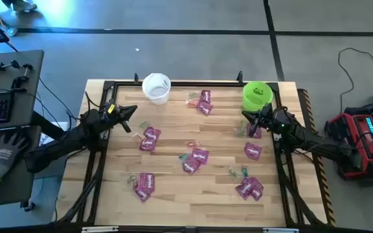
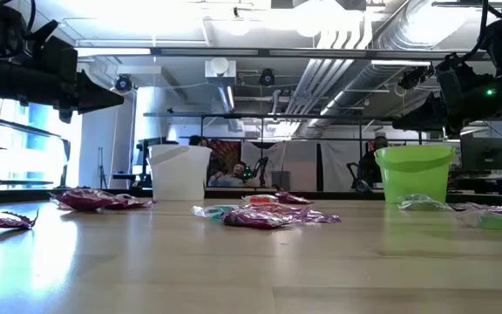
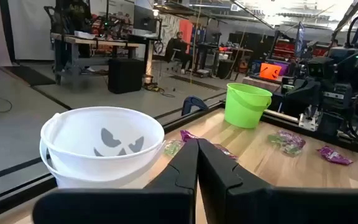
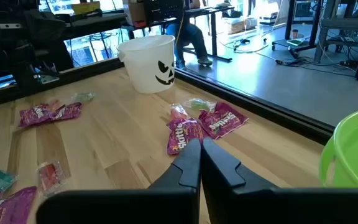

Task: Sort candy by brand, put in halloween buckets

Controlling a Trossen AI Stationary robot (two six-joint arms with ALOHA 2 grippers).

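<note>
Sorting looks barely begun. Purple packets (image 1: 200, 157) and small clear-wrapped sweets (image 1: 238, 173) lie scattered across the table (image 1: 173, 200); nothing visible inside the white bucket (image 1: 156, 88), and the green bucket (image 1: 257, 95) can't be checked. Left gripper (image 1: 132, 110) near the white bucket, fingers pressed together, empty. Right gripper (image 1: 246, 115) beside the green bucket, also closed and empty.

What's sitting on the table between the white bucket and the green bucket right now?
In the high view, between the white bucket and the green bucket lie two purple candy packets with two small clear-wrapped pieces beside them; the rest is bare wood.
</note>
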